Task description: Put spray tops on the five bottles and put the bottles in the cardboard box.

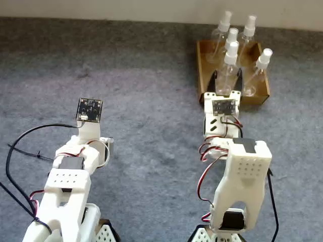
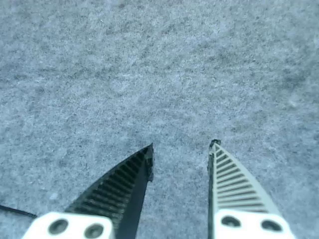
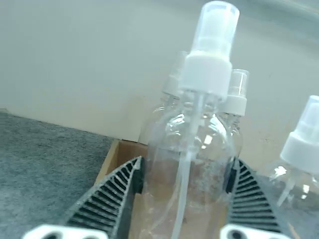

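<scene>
While the left arm sits back over the near left of the grey carpet-like table cover, well apart from the task's things, the right arm stretches forward to the near edge of the cardboard box, which stands at the far right of the table close to the pale wall. The right gripper has its two ribbed fingers set on opposite sides of a clear bottle, and both fingers touch the glass-clear body, so the gripper is clamped on it. That bottle stands upright and carries a white spray top with a thin tube running down inside it. From the high view the same bottle is at the near middle of the box, between the dark fingers of the right gripper. Four other bottles stand upright in the box as well, each with a white spray top: two at the far edge, one just behind the gripped bottle, and one at the near right corner. The left gripper hangs over bare grey surface with its fingers spread apart and nothing between them.
</scene>
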